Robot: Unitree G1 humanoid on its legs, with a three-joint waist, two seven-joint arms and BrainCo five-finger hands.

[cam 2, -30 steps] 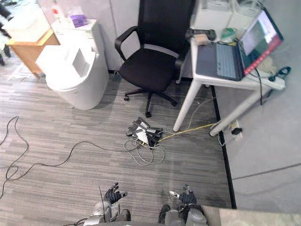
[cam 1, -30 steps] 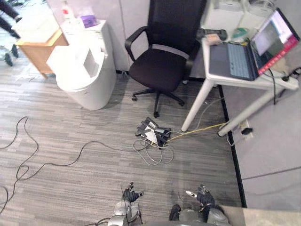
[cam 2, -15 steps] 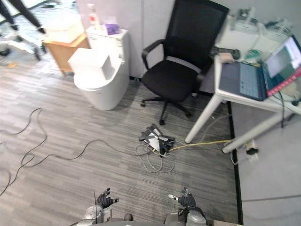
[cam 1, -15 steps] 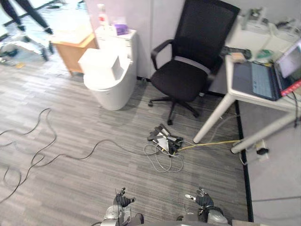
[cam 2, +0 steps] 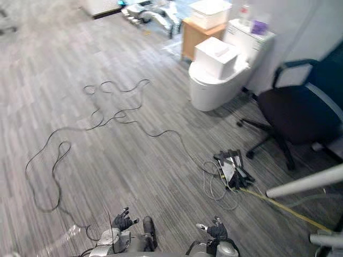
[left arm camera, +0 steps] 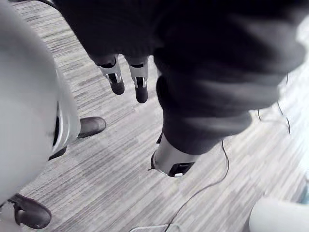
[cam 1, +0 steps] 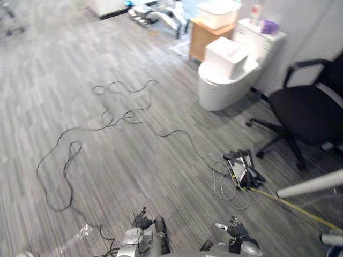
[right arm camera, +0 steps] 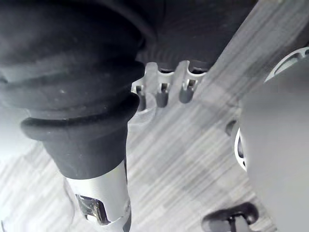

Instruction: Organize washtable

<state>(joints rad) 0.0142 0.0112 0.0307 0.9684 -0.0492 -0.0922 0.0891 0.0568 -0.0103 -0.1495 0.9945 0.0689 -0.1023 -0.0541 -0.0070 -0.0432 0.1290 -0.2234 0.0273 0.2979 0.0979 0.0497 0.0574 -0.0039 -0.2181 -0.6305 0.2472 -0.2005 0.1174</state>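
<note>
As the head swings to the robot's left, the whole picture has shifted. That is camera motion; nothing on the floor has moved.

Left eye view: the toilet (cam 1: 228, 80), with a white box (cam 1: 226, 51) on its lid, now sits upper right instead of upper left. The office chair (cam 1: 305, 112) is pushed to the right edge. The laptop counter is gone from view, and a white counter leg (cam 1: 311, 184) is what remains of it. A tangle of power strips (cam 1: 242, 168) lies near that leg. A wide stretch of grey floor (cam 1: 107, 134) has opened on the left. Beyond the toilet stands a wooden counter (cam 1: 203, 37) carrying a white tub (cam 1: 217, 12). This is probably the washtable, though I cannot confirm it. It is well apart from both arms. The left robot hand (cam 1: 142, 220) and right robot hand (cam 1: 234, 229) hang low at the bottom edge.

Right eye view: same layout, and the wooden counter is again far off.

Left wrist view: the fingers (left arm camera: 116, 79) point down at bare floor, loose and straight, holding nothing.

Right wrist view: the fingers (right arm camera: 161, 94) are relaxed and empty, with floor beyond.

Judgement: the robot is turning to find the work area. Sorting has not begun, and a walk toward the far counter seems needed first.
</note>
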